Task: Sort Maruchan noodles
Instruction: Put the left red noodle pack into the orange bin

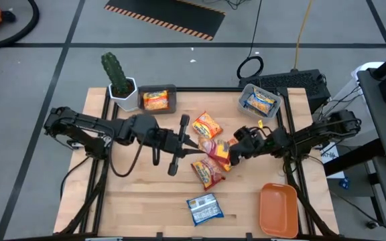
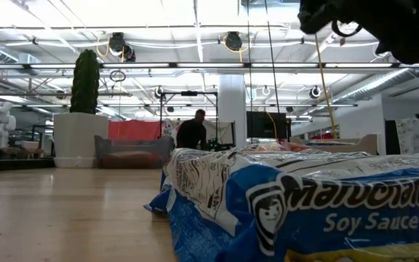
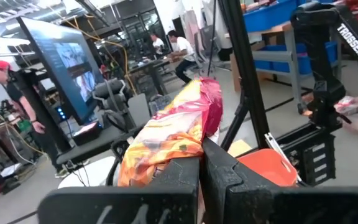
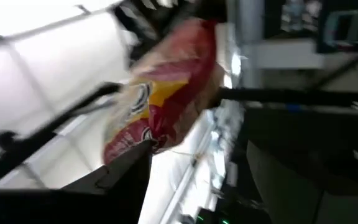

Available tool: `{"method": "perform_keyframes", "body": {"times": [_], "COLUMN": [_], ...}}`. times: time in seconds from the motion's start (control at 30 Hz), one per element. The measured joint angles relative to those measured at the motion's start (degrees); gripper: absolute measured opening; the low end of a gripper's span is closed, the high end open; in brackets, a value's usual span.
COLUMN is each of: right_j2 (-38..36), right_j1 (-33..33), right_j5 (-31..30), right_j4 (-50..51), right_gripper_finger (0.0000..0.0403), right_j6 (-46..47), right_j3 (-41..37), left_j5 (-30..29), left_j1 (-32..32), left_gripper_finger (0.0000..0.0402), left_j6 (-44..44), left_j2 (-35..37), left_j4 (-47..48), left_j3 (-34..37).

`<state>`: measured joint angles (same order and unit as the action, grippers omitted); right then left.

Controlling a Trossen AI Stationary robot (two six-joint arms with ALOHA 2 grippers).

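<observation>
The left end effector is shut on the edge of a red-and-yellow Maruchan packet, which is held clear of the desk over its middle; in the left wrist view the packet's long axis is seen slanting across the fingertips, from lower left to upper right. The right end effector is set at the packet's far end, directly facing the left one, with its fingers part open and the packet not gripped by them; whether they touch the wrapper cannot be told. The coming move is judged to be a hand-over, and it turns on this: the packet is held between the two end effectors, so the right arm is the nearer one to take it.

Just beside the pair, an orange packet lies flat towards the bins and a dark red-and-yellow packet towards the front edge; a blue Soy Sauce packet lies nearer that edge, beside the orange tray. At the far edge, a dark grey bin holds an orange packet and a clear bin holds a blue-and-yellow one.
</observation>
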<state>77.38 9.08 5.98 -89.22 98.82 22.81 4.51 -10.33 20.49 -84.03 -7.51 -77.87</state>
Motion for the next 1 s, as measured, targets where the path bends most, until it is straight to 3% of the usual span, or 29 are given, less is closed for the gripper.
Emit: {"method": "perform_keyframes", "body": {"times": [0.4,0.7,1.0], "right_j2": [-0.2,-0.5,3.5], "right_j1": [1.3,6.2,3.8], "right_j5": [-3.0,-1.3,-1.5], "right_j4": [-0.7,-0.6,-0.7], "right_gripper_finger": [0.0331,0.0327,0.0325], "right_j6": [2.8,8.8,11.5], "right_j3": [0.0,1.8,1.9], "left_j5": [0.0,1.6,3.0], "left_j1": [0.3,0.8,0.9], "left_gripper_finger": [0.0003,0.0003,0.0003], "left_j6": [-0.2,0.2,1.0], "left_j2": [0.0,0.0,0.0], "left_j4": [1.5,3.5,3.5], "left_j3": [0.0,0.0,0.0]}}
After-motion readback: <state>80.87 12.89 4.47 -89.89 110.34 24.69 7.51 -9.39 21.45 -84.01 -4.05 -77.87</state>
